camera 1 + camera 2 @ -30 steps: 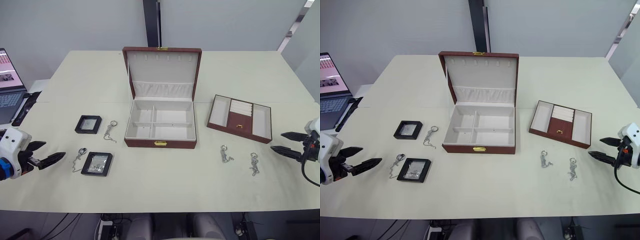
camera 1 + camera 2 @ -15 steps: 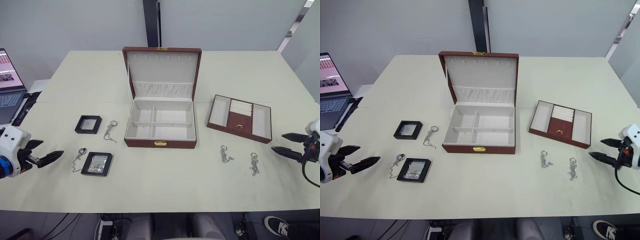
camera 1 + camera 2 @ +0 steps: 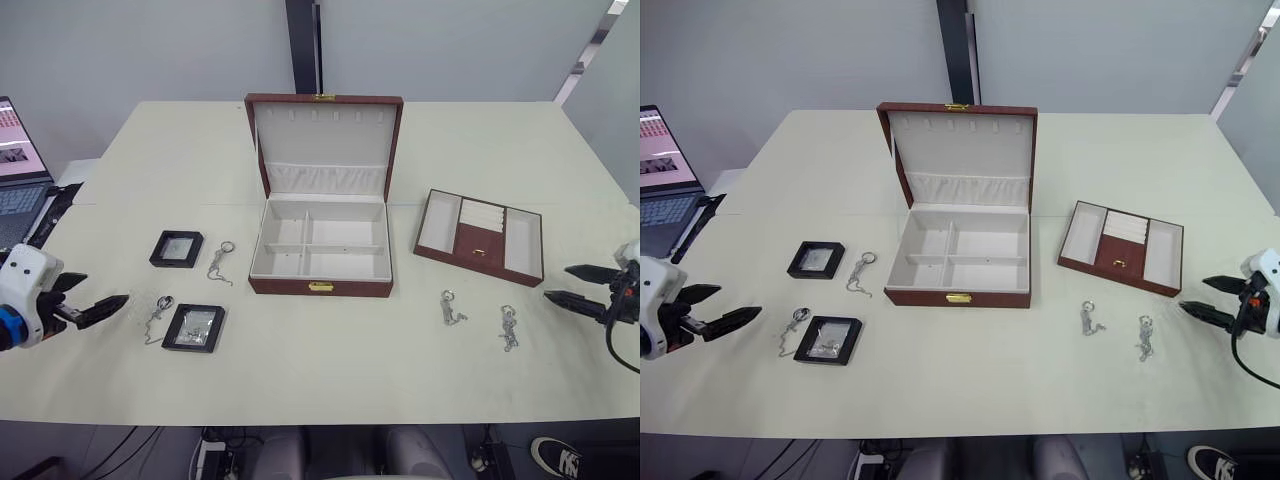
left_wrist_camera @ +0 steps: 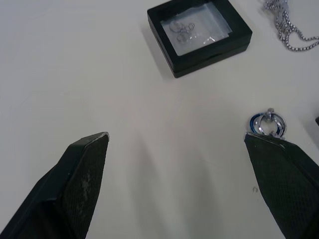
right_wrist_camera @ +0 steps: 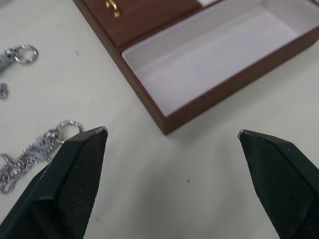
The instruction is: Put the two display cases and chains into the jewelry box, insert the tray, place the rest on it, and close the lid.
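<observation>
Jewelry box [image 3: 320, 245] lies open, compartments bare; left gripper [image 3: 88, 298] spread; right gripper [image 3: 584, 288] spread.

Jewelry box [image 3: 320, 250]: dark red, lid upright, pale divided interior empty. Tray [image 3: 480, 236]: dark red, three compartments, lying to the box's right. Two black display cases [image 3: 177, 249] [image 3: 194, 327] left of the box (clear tops). Four silver chains: two by the cases [image 3: 220, 262] [image 3: 158, 315], two near the tray [image 3: 452, 308] [image 3: 509, 328].
</observation>
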